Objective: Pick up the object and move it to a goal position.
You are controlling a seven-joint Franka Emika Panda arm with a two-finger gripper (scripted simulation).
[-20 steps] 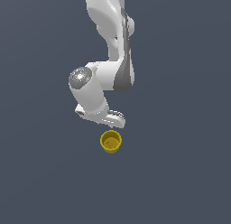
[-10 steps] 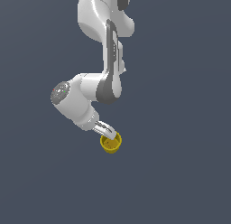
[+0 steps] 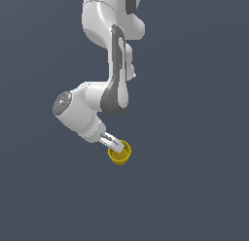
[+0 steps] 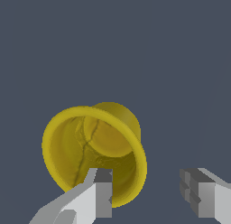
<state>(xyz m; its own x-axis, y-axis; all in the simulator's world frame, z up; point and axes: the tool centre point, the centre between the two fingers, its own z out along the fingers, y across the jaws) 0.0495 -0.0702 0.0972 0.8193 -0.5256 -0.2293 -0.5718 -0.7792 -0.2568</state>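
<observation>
The object is a small mustard-yellow cup (image 3: 120,154), tapered toward its base, with its open mouth (image 4: 90,146) turned to the wrist camera. My gripper (image 3: 115,144) reaches down at a slant from the exterior view's left and meets the cup's rim. It is open (image 4: 151,193). One finger (image 4: 101,193) overlaps the cup's mouth at the rim, and the other finger (image 4: 200,196) stands well outside the cup. Part of the rim wall lies between the two fingers. Nothing is held.
A plain dark grey-blue surface (image 3: 194,186) fills both views. The white arm (image 3: 107,50) hangs down from above, with its wrist (image 3: 80,113) off toward the exterior view's left of the cup.
The wrist has swung toward the exterior view's left and tilted, bringing the fingers down at an angle onto the cup's rim. The cup has stayed in about the same place.
</observation>
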